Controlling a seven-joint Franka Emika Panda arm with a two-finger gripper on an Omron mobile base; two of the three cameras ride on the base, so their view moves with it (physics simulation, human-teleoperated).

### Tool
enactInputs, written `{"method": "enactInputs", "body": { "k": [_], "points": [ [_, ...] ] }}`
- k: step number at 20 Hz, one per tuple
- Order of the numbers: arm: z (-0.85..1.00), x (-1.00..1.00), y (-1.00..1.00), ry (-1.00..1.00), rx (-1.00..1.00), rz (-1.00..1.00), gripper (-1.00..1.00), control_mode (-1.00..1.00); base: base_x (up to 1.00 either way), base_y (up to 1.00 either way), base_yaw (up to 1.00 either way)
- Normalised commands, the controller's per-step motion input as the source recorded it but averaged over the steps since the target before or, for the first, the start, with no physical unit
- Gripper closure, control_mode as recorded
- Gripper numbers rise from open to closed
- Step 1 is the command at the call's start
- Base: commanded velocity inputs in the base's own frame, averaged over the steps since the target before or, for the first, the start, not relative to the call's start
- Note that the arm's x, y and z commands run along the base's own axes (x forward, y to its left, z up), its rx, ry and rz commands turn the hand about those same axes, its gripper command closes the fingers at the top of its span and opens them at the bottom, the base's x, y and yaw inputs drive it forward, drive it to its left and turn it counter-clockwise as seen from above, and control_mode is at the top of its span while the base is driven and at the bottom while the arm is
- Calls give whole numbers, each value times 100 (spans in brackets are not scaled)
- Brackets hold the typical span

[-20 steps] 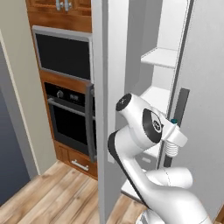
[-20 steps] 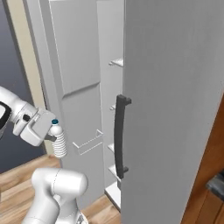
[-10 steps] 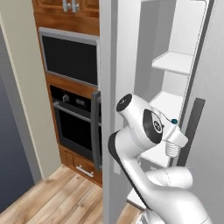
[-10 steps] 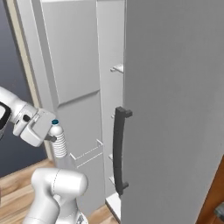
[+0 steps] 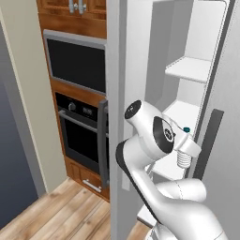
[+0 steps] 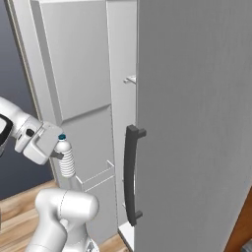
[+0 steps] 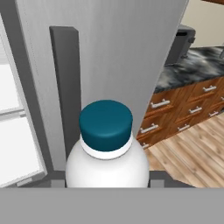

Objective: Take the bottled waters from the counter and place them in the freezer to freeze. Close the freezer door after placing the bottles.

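One bottled water (image 6: 65, 160) sits pinched between the fingers of the gripper (image 6: 58, 155), its teal-blue cap (image 7: 106, 121) filling the middle of the hand view above a whitish, rounded shoulder. Seen from the right base view, the bottle hangs upright beside the white hand, in front of the light-grey freezer door (image 6: 78, 98), which stands swung open with a shallow bin on its inner side just behind the bottle. From the left base view the same bottle (image 5: 183, 157) shows its ribbed body and cap just beside the open freezer (image 5: 187, 89), level with the white inner shelves (image 5: 190, 68). A dark vertical handle (image 6: 130, 174) runs down the closed fridge door to the right. Left of the freezer stands a black-glass wall oven (image 5: 79, 136), and the hand view catches the black marble counter (image 7: 192, 65) over brown drawers, well apart from the bottle.
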Motion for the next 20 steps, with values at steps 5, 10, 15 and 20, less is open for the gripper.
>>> {"method": "enactInputs", "body": {
  "k": [5,10,15,20],
  "points": [
    [0,0,0,0,0,0,100,100,13,-4,1],
    [0,0,0,0,0,0,100,100,18,-18,1],
    [0,0,0,0,0,0,100,100,6,-10,1],
    [0,0,0,0,0,0,100,100,0,0,0]
  ]
}}
